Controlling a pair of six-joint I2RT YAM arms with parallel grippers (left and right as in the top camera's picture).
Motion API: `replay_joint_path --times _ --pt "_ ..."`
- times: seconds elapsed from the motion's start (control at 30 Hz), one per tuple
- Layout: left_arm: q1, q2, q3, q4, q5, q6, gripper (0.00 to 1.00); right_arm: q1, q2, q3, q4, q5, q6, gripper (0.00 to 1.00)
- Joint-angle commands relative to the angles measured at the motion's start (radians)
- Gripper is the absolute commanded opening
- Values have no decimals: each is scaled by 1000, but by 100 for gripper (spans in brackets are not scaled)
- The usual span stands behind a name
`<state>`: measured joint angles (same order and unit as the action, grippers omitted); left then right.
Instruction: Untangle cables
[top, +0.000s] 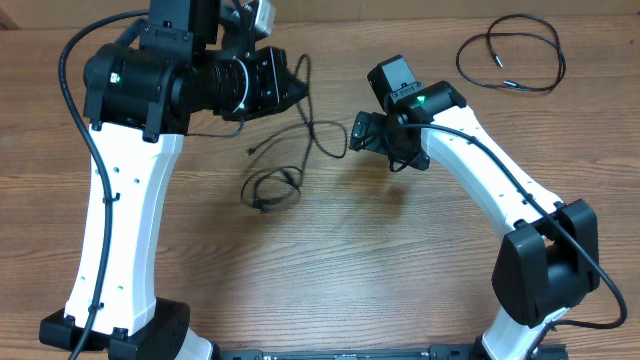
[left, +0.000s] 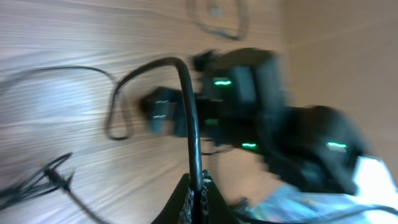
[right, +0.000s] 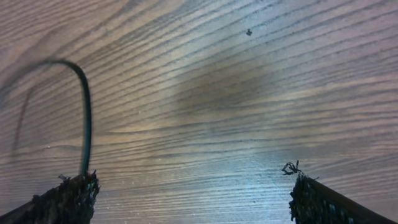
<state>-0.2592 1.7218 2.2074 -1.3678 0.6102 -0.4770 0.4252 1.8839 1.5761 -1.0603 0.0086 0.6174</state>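
Left fingers (left: 196, 200) were together, clamped on the held cable (left: 194, 124), a thin black cord. In the left wrist view the cord rose straight out of the finger tips, then arched over to the left and dropped into a narrow hanging loop above the table (top: 400, 260). That view was motion-blurred.

Overhead, the held cable ran from the left fingers down the middle of the table, made a small bend just beside the right fingers (top: 354, 133), and swept left into a tangled loop (top: 268, 190) hanging in the air. A short plug-tipped end stuck out to the upper left of that loop.

Right fingers were wide apart and gripped nothing. They sat low over the table, pointing almost straight down. In the right wrist view a curved stretch of black cord came down to the tip of the left-side finger; contact could not be told. Only bare wood grain showed between the two finger tips.

A second cable (top: 510, 55) lay by itself in a loose open loop at the far right corner of the table, well apart from both arms and from the tangle.
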Motion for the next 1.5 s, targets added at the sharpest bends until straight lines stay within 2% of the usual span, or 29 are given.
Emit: replay_joint_path --times 0.0,0.17,0.2,0.53,0.77,1.33,1.47 --pt "25 -2 15 14 100 -80 4 -3 -19 -6 1 16 7 100" --pt "29 -2 15 -76 -224 -106 4 -3 -19 -6 -8 16 3 100" --pt "29 -2 15 -95 -246 -107 4 -3 -19 -6 -10 16 3 100" --pt "77 -2 15 -104 -122 -80 4 -3 -19 -6 -8 16 4 100" --pt "49 1 3 -146 -286 -80 4 -3 -19 -6 0 16 4 100" --pt "-68 171 -28 -71 -271 -58 4 -3 -19 -6 11 -10 4 100" --pt "-77 222 -28 -76 -235 -58 8 -3 -19 -6 15 -10 4 100"
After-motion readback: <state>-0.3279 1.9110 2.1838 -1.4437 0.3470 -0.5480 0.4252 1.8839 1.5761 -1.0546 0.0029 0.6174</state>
